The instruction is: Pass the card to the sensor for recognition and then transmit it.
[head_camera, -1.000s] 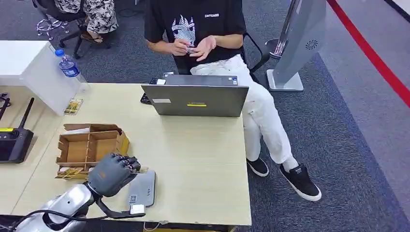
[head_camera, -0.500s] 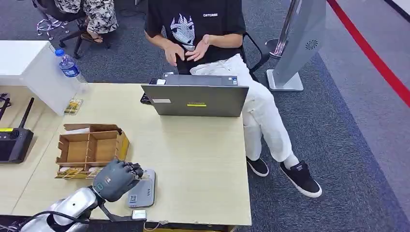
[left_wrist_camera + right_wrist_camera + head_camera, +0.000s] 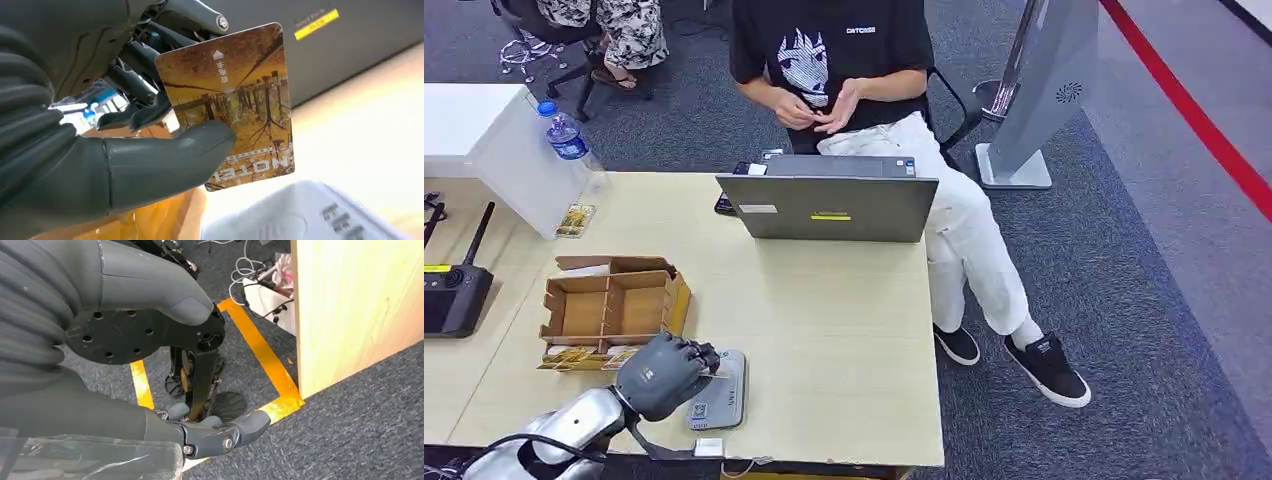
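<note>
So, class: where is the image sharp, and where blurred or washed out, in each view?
Left wrist view: the card in the left hand is sharp, while the sensor and table behind it are soft and overexposed. Head view: evenly lit and sharp. Right wrist view: the right hand is crisp, with pale glare on the table's edge.

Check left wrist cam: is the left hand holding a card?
Yes, the left hand pinches the card between thumb and fingers, above the grey sensor.

Orange printed card [image 3: 235,107] in left hand [image 3: 662,372], just above grey sensor [image 3: 721,392]
</note>
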{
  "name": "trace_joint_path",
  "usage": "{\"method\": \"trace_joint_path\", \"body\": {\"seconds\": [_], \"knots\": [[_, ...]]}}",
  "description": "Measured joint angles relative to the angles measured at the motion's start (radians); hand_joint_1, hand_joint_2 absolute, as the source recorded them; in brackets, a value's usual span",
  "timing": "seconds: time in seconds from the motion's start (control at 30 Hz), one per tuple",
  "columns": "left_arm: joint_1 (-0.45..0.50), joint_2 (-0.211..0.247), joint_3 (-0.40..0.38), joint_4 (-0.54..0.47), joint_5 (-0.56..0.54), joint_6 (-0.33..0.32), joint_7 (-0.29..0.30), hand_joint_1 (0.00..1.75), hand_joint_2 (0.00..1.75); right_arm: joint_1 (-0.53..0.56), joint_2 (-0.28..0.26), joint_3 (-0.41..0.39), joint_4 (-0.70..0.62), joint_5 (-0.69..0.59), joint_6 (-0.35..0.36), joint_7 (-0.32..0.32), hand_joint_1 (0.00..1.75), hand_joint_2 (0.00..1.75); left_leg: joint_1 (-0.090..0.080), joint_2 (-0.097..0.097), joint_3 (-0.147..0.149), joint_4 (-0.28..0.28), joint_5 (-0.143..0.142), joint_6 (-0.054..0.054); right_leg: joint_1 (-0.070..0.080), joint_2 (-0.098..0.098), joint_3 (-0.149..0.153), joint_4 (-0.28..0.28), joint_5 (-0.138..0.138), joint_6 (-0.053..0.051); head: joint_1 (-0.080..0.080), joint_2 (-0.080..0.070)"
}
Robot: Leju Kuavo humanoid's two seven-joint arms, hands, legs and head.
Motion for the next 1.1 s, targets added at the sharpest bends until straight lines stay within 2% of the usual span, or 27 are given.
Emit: {"method": "trace_joint_path", "body": {"seconds": [0.47,0.6,0.77,0.87,0.97,1.1], "knots": [[-0.016,0.018,-0.019,0.000,0.017,-0.012,0.000,1.75,1.75,0.001,0.000,-0.011,0.000,0.013,-0.002,-0.001,0.00,1.75,0.000,0.000,0.000,0.000,0.000,0.000,0.000,0.000,0.000,0.000,0.000,0.000,0.000,0.000],[-0.017,0.018,-0.018,-0.007,0.011,0.076,0.011,1.75,1.75,0.003,0.000,-0.016,0.000,0.013,-0.002,-0.003,0.00,1.75,0.000,0.000,0.000,0.000,0.000,0.000,0.000,0.000,0.000,0.000,0.000,0.000,0.000,0.000],[-0.019,0.019,-0.018,-0.020,0.009,0.091,0.013,1.75,1.75,0.004,0.000,-0.018,0.000,0.013,-0.001,-0.003,0.00,1.75,0.000,0.000,0.000,0.000,0.000,0.000,0.000,0.000,0.000,0.000,0.000,0.000,0.000,0.000],[-0.020,0.018,-0.010,-0.033,-0.001,0.139,0.033,1.75,1.75,0.004,0.001,-0.022,-0.006,0.014,0.003,-0.003,0.00,1.75,0.000,0.000,0.000,0.000,0.000,0.000,0.000,0.000,0.000,0.000,0.000,0.000,0.000,0.000],[-0.022,0.019,0.023,-0.060,0.011,0.166,0.043,1.75,1.75,0.005,0.003,-0.023,-0.015,0.017,0.006,0.000,0.00,1.75,0.000,0.000,0.000,0.000,0.000,0.000,0.000,0.000,0.000,0.000,0.000,0.000,0.000,0.000],[-0.035,0.017,0.099,-0.082,0.040,0.166,0.042,1.75,1.75,0.003,0.004,-0.024,-0.017,0.028,0.004,0.001,0.00,1.75,0.000,0.000,0.000,0.000,0.000,0.000,0.000,0.000,0.000,0.000,0.000,0.000,0.000,0.000]]}}
